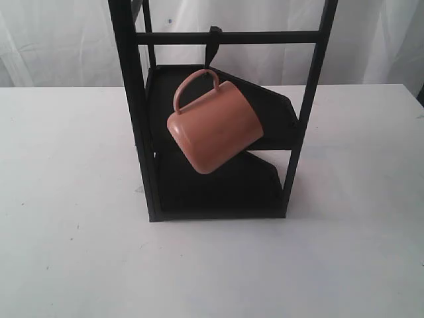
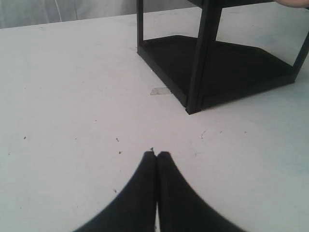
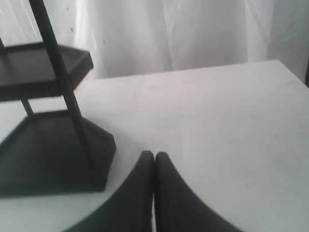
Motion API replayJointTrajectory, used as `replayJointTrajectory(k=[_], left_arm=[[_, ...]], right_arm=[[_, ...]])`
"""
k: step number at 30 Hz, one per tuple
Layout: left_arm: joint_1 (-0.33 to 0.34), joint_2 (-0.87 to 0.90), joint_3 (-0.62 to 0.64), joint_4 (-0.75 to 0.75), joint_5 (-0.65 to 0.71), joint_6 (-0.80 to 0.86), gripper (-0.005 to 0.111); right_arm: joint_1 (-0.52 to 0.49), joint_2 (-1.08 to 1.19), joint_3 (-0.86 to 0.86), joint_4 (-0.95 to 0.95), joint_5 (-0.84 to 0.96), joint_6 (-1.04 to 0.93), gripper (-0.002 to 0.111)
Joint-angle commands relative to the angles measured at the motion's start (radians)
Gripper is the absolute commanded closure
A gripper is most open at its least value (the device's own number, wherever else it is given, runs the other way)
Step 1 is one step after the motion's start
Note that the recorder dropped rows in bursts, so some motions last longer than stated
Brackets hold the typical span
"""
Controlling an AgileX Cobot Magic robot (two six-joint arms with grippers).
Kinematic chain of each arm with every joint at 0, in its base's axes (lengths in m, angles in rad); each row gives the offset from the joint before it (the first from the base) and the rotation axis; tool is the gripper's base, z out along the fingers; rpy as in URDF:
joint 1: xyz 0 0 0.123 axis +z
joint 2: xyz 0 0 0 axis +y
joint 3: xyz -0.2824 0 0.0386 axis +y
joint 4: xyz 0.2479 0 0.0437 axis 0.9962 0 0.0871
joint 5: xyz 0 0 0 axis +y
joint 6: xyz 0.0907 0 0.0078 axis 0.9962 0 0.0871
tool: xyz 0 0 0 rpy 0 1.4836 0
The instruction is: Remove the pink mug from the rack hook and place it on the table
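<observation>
Left gripper (image 2: 156,153) sits nearest the lens: two black tapered fingers pressed together at the tips, holding nothing, well above the table (image 2: 67,96). Right gripper (image 3: 154,153) is the same, with fingers closed tip to tip and empty. The table is flat, white and matte with a few dark specks. In the exterior view it has wide bare stretches in front of the frame (image 1: 132,119) and on both sides of it. Its far edge runs along a white curtain (image 1: 53,40), and a corner shows at far right. The frame is tall and black with thin square posts, standing mid-table. Each gripper faces a base corner of it and is apart from it. The mug (image 1: 215,129) hangs by its thin loop handle on the hook (image 1: 214,41), a short curved black piece on the crossbar (image 1: 265,37). The mug is salmon pink, matte and cylindrical. It tilts with its base toward the camera and down-left, well clear of the table. It hangs in front of the upper of two black angled trays (image 1: 275,109); cannot tell if it touches it. There is open room in front of the mug and below it.
</observation>
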Motion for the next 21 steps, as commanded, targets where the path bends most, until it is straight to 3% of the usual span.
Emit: replayJointTrajectory(k=[1, 5, 8, 10, 11, 13, 17, 21], left_arm=[[0.002, -0.004, 0.004, -0.003, -0.003, -0.005, 0.107], [0.002, -0.004, 0.004, -0.003, -0.003, -0.005, 0.107], [0.002, -0.004, 0.004, -0.003, -0.003, -0.005, 0.107], [0.002, -0.004, 0.004, -0.003, -0.003, -0.005, 0.107], [0.002, -0.004, 0.004, -0.003, -0.003, -0.005, 0.107], [0.002, -0.004, 0.004, -0.003, -0.003, -0.005, 0.107], [0.002, -0.004, 0.004, -0.003, -0.003, -0.005, 0.107], [0.002, -0.004, 0.004, -0.003, -0.003, -0.005, 0.107]], right_arm=[[-0.004, -0.006, 0.007, 0.024, -0.228, 0.076, 0.108], [-0.004, -0.006, 0.007, 0.028, -0.499, 0.089, 0.108], [-0.004, -0.006, 0.007, 0.028, -0.555, 0.097, 0.108], [-0.001, -0.006, -0.005, 0.022, -0.460, 0.242, 0.108], [0.006, -0.006, -0.064, -0.024, -0.317, 0.352, 0.108], [0.042, -0.006, -0.173, -0.068, -0.143, 0.352, 0.108], [0.161, 0.059, -0.388, 0.049, 0.143, 0.062, 0.108], [0.246, 0.235, -0.555, 0.377, 0.419, -0.407, 0.108]])
